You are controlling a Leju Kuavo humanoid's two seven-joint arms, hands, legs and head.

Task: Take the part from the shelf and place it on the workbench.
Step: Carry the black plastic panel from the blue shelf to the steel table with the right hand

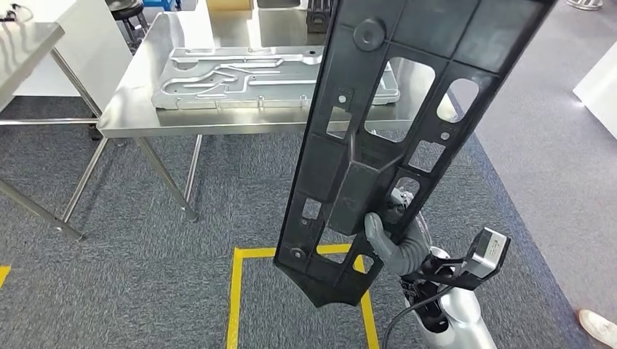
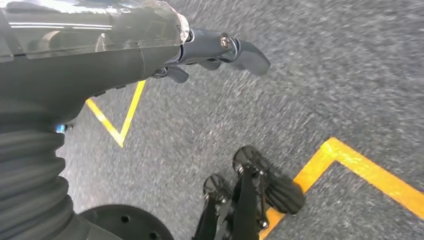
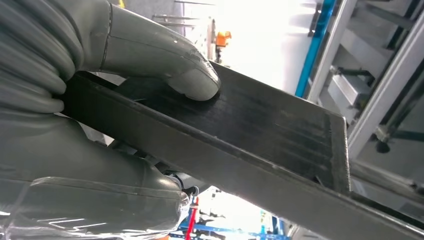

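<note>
A long black plastic part (image 1: 393,131) with cut-outs and ribs stands tilted in front of me, its top leaning toward the upper right. My right hand (image 1: 389,240) grips it near its lower end, thumb pressed on its face. In the right wrist view the thumb (image 3: 165,60) lies on the part's black edge (image 3: 250,135). The steel workbench (image 1: 138,94) stands ahead, beyond the part. My left hand (image 2: 210,47) hangs over the carpet, fingers loosely apart and holding nothing.
A silver metal plate (image 1: 233,76) with grooves lies on the workbench. A second steel table (image 1: 22,51) stands at the left. Yellow tape (image 1: 236,291) marks a square on the grey carpet. A person's shoe (image 1: 598,327) is at the lower right.
</note>
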